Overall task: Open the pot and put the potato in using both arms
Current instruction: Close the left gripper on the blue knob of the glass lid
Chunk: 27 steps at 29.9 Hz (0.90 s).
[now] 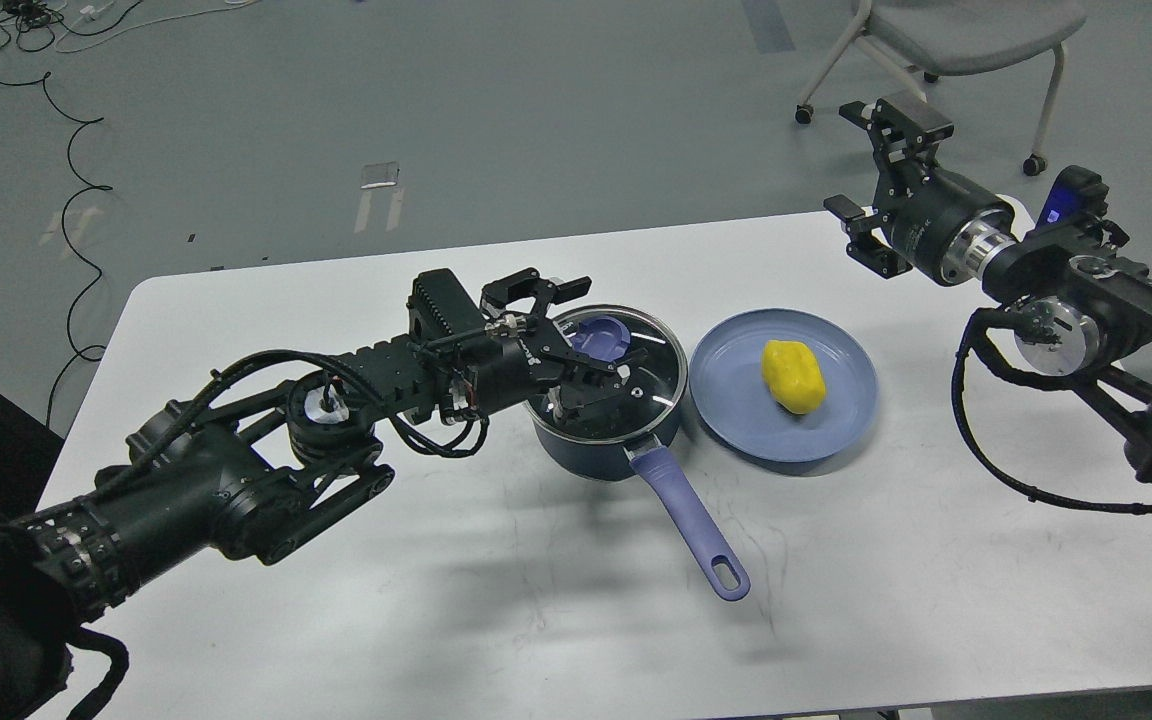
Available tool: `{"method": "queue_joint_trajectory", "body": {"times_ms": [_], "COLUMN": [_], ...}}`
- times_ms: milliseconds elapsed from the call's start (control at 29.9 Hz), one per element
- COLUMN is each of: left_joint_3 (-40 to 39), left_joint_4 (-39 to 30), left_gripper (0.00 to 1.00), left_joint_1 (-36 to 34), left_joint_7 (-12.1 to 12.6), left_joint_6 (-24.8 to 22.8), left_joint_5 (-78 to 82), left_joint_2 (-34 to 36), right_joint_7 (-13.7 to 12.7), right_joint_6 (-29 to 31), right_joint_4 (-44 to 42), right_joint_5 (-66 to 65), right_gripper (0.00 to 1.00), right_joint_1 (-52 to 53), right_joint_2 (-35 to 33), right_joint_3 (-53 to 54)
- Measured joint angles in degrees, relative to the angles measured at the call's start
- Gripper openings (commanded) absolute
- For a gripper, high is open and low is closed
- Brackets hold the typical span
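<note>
A dark blue pot [576, 448] with a glass lid [636, 385], a purple knob [601, 340] and a long purple handle [691, 530] stands mid-table. My left gripper [591, 325] is open low over the lid. One finger is behind the knob and the other in front of it, with the knob showing between them. A yellow potato [792, 375] lies on a blue plate [736, 390] to the right of the pot. My right gripper [868, 160] is open and empty, held above the table's far right edge, well clear of the plate.
The white table [536, 620] holds only the pot and the plate. A grey chair [966, 35] stands on the floor behind the right arm. Black cables [66, 150] lie on the floor at far left.
</note>
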Motion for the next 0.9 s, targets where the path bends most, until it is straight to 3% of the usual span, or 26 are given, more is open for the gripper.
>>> {"method": "queue_joint_trajectory", "body": {"times_ms": [501, 802, 902], "left_joint_3": [0.5, 1.6, 1.6], "left_joint_4": [2.1, 3.1, 3.1], "left_gripper": [0.96, 0.96, 0.71], "left_joint_1": [0.2, 0.2, 0.2], "left_joint_7": [-0.3, -1.7, -1.8], "left_joint_6": [0.0, -0.2, -0.2], "left_joint_5": [-0.5, -1.1, -1.1], "left_joint_2": [-0.3, -0.2, -0.2], "right_joint_7": [0.0, 0.0, 0.2], "right_joint_6": [-0.1, -0.1, -0.1], "right_joint_4": [0.1, 0.1, 0.1], "right_joint_5": [-0.3, -0.3, -0.3], "right_gripper": [1.0, 1.0, 1.0], "right_joint_1": [-0.3, -0.5, -0.6], "right_joint_2": [0.0, -0.1, -0.1], "right_joint_3": [-0.4, -0.5, -0.6]}}
